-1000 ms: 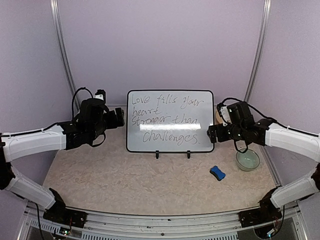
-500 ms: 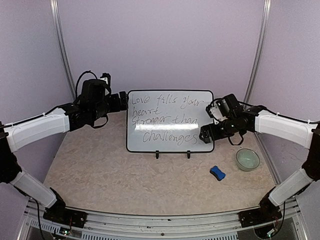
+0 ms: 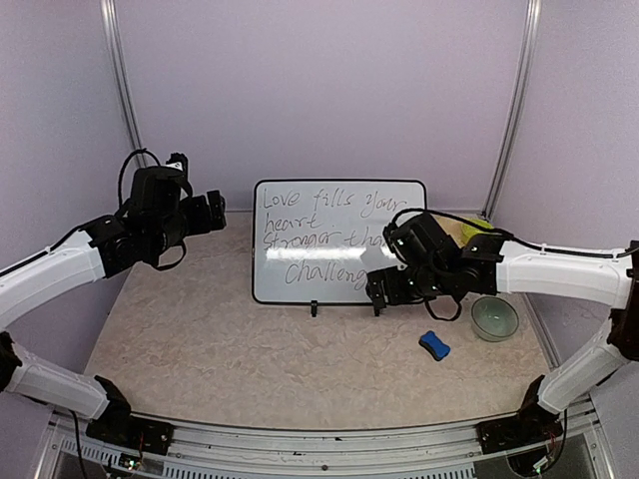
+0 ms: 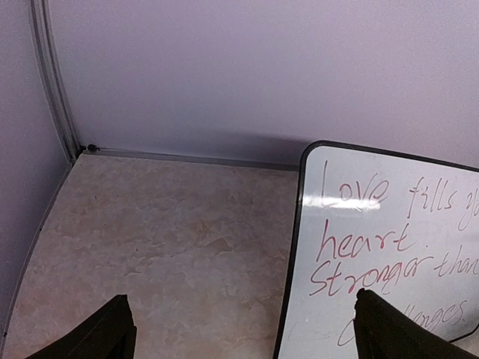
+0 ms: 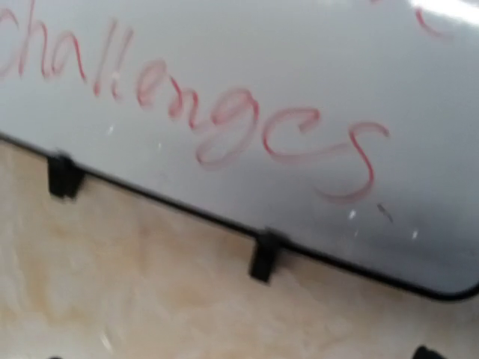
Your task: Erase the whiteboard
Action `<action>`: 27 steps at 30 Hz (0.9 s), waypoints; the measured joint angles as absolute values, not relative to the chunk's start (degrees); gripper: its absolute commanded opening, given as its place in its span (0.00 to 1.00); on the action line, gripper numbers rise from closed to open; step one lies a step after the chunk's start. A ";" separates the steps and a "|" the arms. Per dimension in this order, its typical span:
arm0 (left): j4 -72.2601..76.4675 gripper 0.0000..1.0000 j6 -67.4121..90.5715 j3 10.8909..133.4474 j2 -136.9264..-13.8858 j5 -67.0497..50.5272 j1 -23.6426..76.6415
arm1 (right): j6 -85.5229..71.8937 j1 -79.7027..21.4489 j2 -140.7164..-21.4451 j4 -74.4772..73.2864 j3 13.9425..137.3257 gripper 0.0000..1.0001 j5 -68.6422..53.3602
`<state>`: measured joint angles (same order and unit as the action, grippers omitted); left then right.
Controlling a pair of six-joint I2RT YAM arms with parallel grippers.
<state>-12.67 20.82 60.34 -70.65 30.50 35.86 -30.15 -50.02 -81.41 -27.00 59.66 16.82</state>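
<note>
The whiteboard (image 3: 329, 225) stands upright on a thin black wire stand (image 3: 314, 308) at the back middle of the table, covered with red handwriting. My left gripper (image 3: 212, 212) hangs left of the board's top left corner, open and empty. In the left wrist view its dark fingers (image 4: 111, 330) are spread wide, with the board (image 4: 389, 224) at the right. My right gripper (image 3: 383, 288) is low in front of the board's lower right part and hides that part. The right wrist view shows the board's bottom edge (image 5: 224, 90) and a stand clip (image 5: 263, 255) close up. Its fingertips (image 5: 426, 351) barely show and stand wide apart.
A small blue eraser block (image 3: 434, 345) lies on the table in front of the board, to the right. A pale green bowl (image 3: 494, 318) sits at the right. A yellow object (image 3: 478, 226) shows behind the right arm. Purple walls enclose the marbled tabletop (image 3: 250, 349).
My left gripper has drawn back to the left, away from the board's top left edge. My right gripper has moved left and down, across the board's lower right corner.
</note>
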 measured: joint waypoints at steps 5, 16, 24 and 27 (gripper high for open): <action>-13.80 0.99 20.60 62.04 -70.52 29.74 35.64 | -36.16 -54.87 -87.81 -29.04 66.50 1.00 24.38; -9.23 0.99 18.57 52.66 -65.87 28.82 35.57 | -50.33 -58.76 -102.50 -29.54 65.80 0.86 32.91; -6.87 0.99 17.85 52.53 -63.70 28.49 35.38 | -51.16 -57.52 -105.51 -23.46 64.25 0.80 35.14; -6.83 0.99 17.72 52.53 -63.68 28.49 35.18 | -50.78 -56.14 -107.11 -20.53 62.81 0.76 34.54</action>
